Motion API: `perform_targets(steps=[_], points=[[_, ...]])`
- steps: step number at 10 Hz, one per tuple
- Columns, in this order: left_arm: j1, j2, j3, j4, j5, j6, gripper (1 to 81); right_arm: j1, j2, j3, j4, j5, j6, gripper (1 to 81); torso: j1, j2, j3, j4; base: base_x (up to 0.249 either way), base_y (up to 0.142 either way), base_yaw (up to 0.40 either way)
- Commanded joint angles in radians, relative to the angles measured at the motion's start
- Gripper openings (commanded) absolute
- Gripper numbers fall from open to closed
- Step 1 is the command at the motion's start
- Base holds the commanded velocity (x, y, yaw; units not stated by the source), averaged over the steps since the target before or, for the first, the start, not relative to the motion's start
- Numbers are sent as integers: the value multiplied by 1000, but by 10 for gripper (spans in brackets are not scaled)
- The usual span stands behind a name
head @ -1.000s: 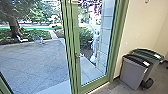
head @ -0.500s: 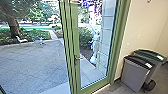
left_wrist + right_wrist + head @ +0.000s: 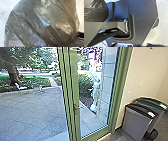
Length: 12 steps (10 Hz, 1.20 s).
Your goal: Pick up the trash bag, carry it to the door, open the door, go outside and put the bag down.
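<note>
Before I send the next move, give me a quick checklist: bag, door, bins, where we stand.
1. Translucent dark plastic trash bag in the left wrist view: ok.
2. Firm grip on it: cannot tell.
3. Metal handle of the green-framed glass door visible: ok.
4. Door unlatched: cannot tell.
5. Grey bin with black lid and green-lidded bin beside the doorway, not before it: ok.
6. Robot out on the paving: not ok, head view looks out from indoors.

Green is shown on the door frame at centre; pale cream is seen on the wall at upper right, dark green on the rear bin's lid at lower right.
</note>
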Motion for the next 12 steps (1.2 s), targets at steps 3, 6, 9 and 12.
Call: perform_targets(steps=[3,6,9,12], points=[[-55,1,1,8,54,10,10,35,10,3,-12,-55,-2,811,0,0,0,0,121,-24,0],[-55,1,1,8,54,10,10,35,10,3,-12,-55,-2,811,0,0,0,0,125,-75,0],[-55,1,1,6,52,10,10,35,10,3,-12,-55,-2,811,0,0,0,0,126,-79,0],[-55,1,1,8,52,10,10,34,10,3,-12,-55,-2,811,0,0,0,0,126,-74,0]])
